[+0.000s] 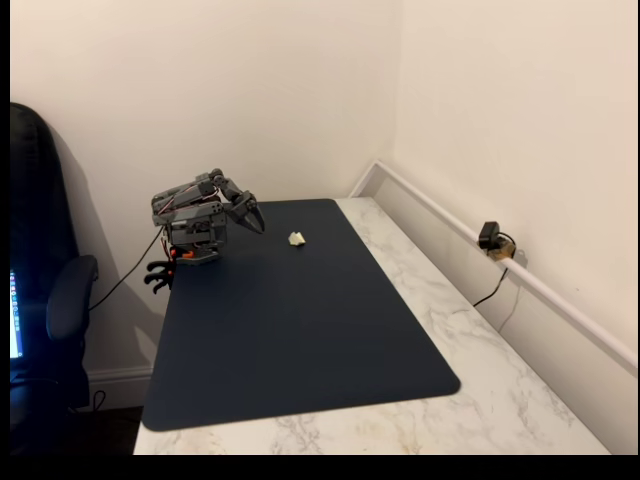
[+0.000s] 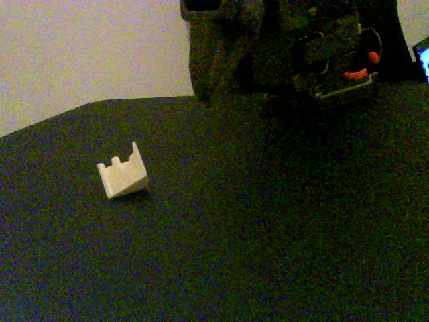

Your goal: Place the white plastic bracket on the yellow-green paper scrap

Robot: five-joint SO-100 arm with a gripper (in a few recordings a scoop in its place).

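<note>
The white bracket (image 1: pixel 297 238) lies alone on the dark mat (image 1: pixel 300 330) near its far edge, tilted on one corner in a fixed view (image 2: pixel 123 176). The tool (image 1: pixel 252 217) hangs just left of it, apart from it and holding nothing; I cannot tell whether it is parted. Judging by this, the pickup has not begun: next comes reaching over and closing on the bracket. The yellow-green scrap I cannot make out on the worktop (image 1: pixel 480 380).

Dark grey arm (image 1: pixel 200 215), pointed black jaws, orange clips (possibly cable ties), thin black cable (image 1: pixel 125 278)
</note>
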